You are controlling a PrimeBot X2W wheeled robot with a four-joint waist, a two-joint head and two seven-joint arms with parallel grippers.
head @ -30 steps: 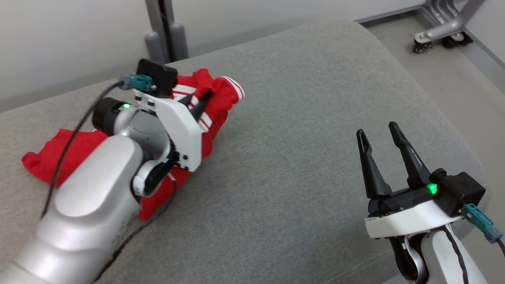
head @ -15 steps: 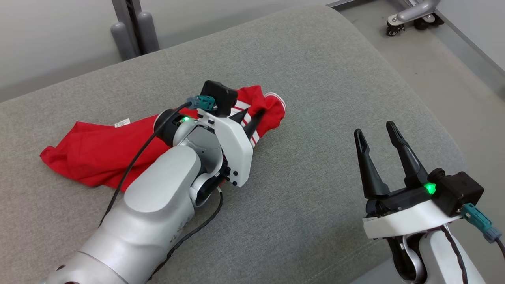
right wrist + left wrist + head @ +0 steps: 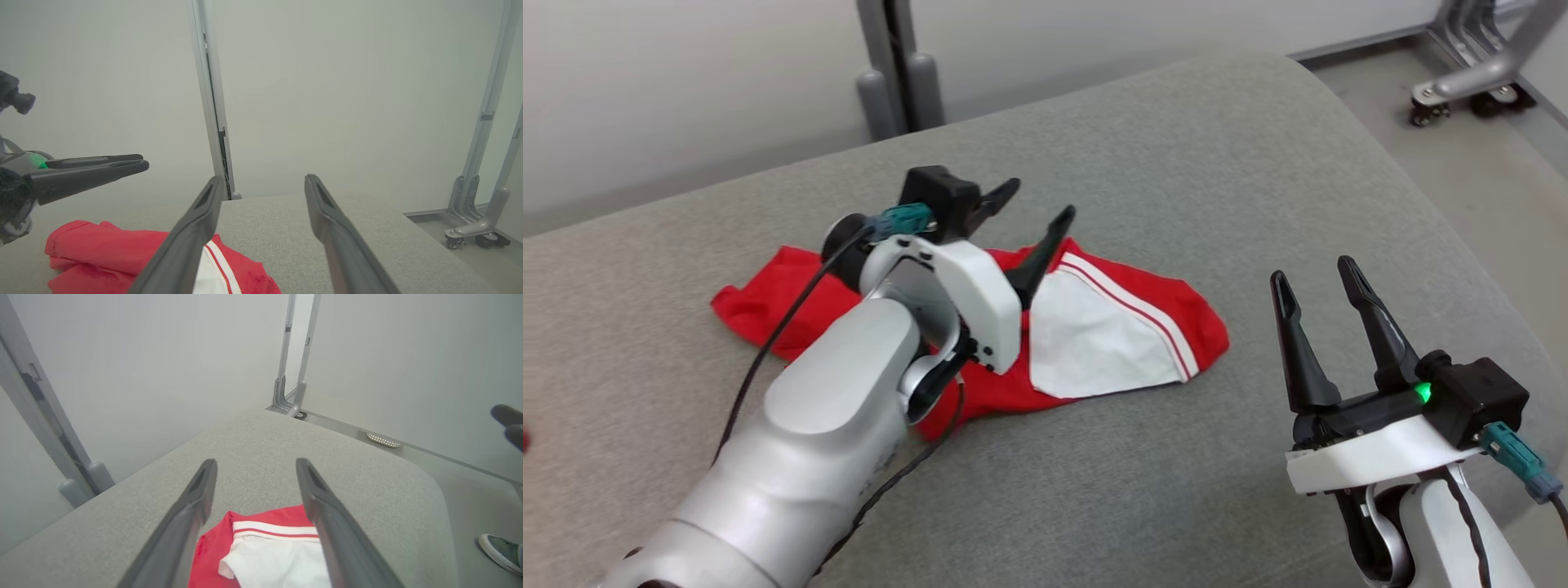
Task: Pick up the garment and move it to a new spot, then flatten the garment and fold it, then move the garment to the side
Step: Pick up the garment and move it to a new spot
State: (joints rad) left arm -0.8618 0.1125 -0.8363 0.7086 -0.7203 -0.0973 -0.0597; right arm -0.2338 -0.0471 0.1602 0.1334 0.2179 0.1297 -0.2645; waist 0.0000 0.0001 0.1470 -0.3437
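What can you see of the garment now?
The garment is thin red cloth with a white panel edged by white and red stripes. It lies loose and creased on the grey cushion, not yet flattened or folded. The left arm hides its middle. The left gripper hangs open over it, gripping nothing.

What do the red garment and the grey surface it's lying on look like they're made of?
The garment looks like thin, soft knit fabric, matte red and white with stripes; it lies limp and creased. Cotton or polyester, I cannot tell. The cushion looks like padded upholstery in a coarse grey weave: visible flecked texture, rounded edges.
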